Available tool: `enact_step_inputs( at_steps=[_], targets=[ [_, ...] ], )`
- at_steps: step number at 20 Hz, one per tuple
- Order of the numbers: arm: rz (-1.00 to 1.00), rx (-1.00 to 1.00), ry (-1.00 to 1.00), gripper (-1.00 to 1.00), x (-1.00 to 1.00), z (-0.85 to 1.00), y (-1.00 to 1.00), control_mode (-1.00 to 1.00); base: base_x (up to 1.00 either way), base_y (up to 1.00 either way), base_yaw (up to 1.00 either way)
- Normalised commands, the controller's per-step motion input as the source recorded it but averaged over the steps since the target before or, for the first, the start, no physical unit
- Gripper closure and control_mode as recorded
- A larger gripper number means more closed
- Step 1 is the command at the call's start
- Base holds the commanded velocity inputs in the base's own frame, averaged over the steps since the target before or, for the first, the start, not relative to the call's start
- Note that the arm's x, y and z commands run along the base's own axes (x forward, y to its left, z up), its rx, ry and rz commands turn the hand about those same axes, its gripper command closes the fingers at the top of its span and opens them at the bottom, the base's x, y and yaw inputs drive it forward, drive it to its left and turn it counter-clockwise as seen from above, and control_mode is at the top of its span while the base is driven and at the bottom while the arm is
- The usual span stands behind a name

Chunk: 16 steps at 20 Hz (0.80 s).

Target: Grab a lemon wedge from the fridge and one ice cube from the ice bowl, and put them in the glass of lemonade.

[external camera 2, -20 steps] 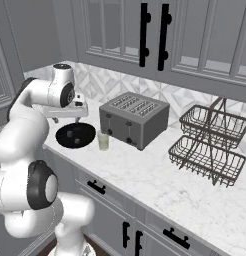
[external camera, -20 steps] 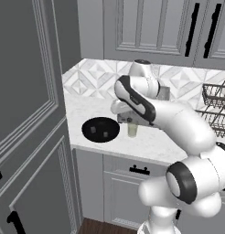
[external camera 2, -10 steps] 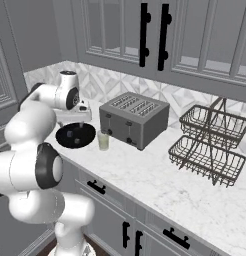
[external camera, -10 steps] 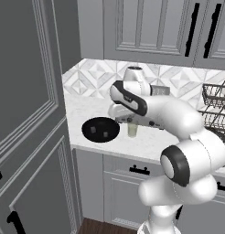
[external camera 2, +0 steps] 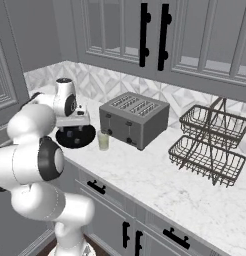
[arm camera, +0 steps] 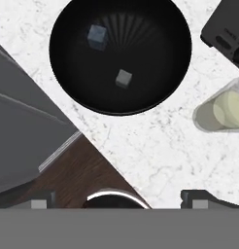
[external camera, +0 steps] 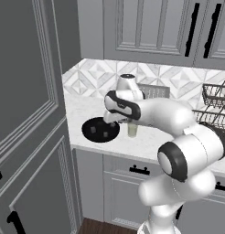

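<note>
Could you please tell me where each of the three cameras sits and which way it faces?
Left base view: behind the arm's left, facing the counter; the arm rises lower right over the ice bowl.
Right base view: behind its right, facing the toaster; the arm rises lower left.
Hand view: looks down on the ice bowl, fingertips at the bottom.
All share the ice bowl and the glass of lemonade.

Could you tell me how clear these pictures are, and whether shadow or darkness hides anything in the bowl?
Hand view: sharp and evenly lit; two ice cubes stand out pale against the black bowl, and the glass is cut by the right edge. Left base view: softer; the bowl reads as a dark disc with faint specks, the arm partly covering it. Right base view: the bowl is partly hidden behind the arm.
</note>
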Motion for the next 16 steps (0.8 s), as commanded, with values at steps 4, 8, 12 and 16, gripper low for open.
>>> enact_step_inputs(
  at_steps=[4, 8, 12, 16],
  targets=[
    [-0.02, -0.08, -0.07, -1.0, 0.33, -0.41, 0.15, -1.0, 0.0, 0.0, 0.0],
    [-0.01, -0.07, -0.01, -1.0, 0.27, -0.3, 0.17, -1.0, 0.0, 0.0, 0.0],
    [0.0, -0.05, 0.12, -1.0, 0.2, -0.13, 0.08, -1.0, 0.0, 0.0, 0.0],
    [0.0, -0.05, 0.1, -1.0, 0.34, -0.16, 0.01, -1.0, 0.0, 0.0, 0.0]
  ],
)
